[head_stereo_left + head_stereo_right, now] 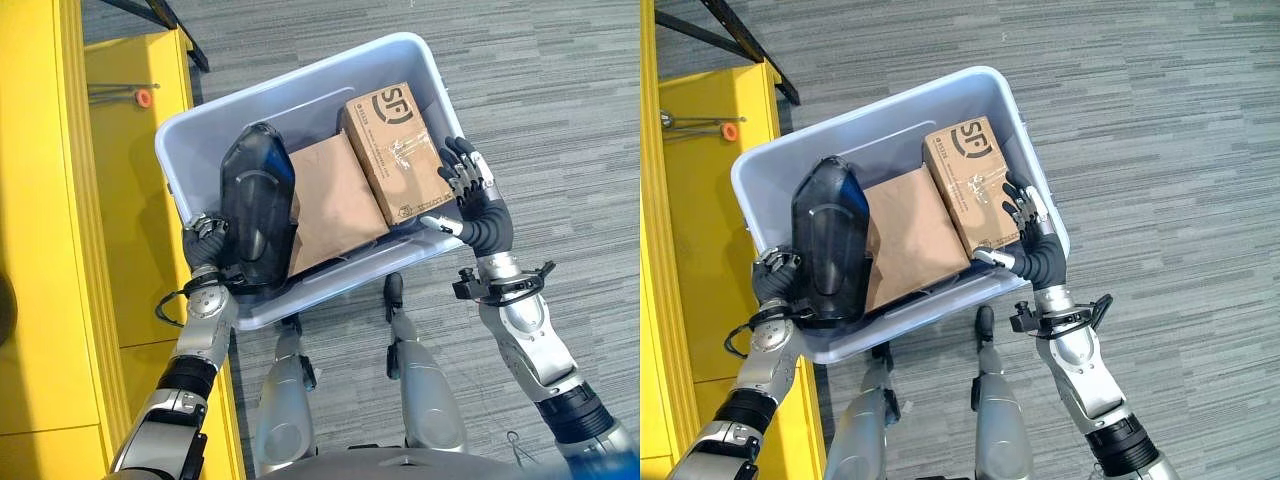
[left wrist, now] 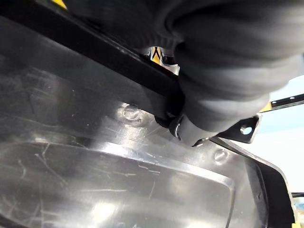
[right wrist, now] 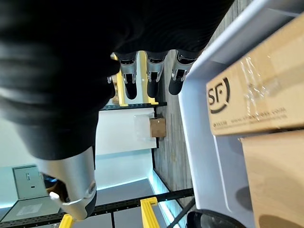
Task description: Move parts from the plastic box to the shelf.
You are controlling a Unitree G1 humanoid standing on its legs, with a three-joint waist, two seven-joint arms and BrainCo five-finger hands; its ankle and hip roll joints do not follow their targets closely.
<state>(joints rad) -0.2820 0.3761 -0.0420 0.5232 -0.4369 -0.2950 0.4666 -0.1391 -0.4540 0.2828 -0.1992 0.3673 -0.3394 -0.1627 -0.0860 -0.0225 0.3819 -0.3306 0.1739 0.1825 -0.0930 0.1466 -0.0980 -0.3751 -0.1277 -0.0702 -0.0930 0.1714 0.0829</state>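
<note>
A pale blue plastic box (image 1: 260, 100) stands on the floor. Inside it, a black curved part (image 1: 255, 205) lies at the left, a flat brown package (image 1: 335, 205) in the middle and a printed cardboard carton (image 1: 395, 150) at the right. My right hand (image 1: 470, 190) is open, its straight fingers (image 3: 151, 78) hovering by the box's right rim (image 3: 199, 142) beside the carton (image 3: 256, 99). My left hand (image 1: 205, 245) is at the box's near left corner, beside the black part and against the plastic (image 2: 95, 166).
A yellow shelf (image 1: 40, 200) runs along the left, close to the box's left corner. An orange-tipped tool (image 1: 143, 97) lies on its yellow board. A black frame leg (image 1: 185, 40) slants at the top. Grey carpet (image 1: 560, 120) spreads to the right.
</note>
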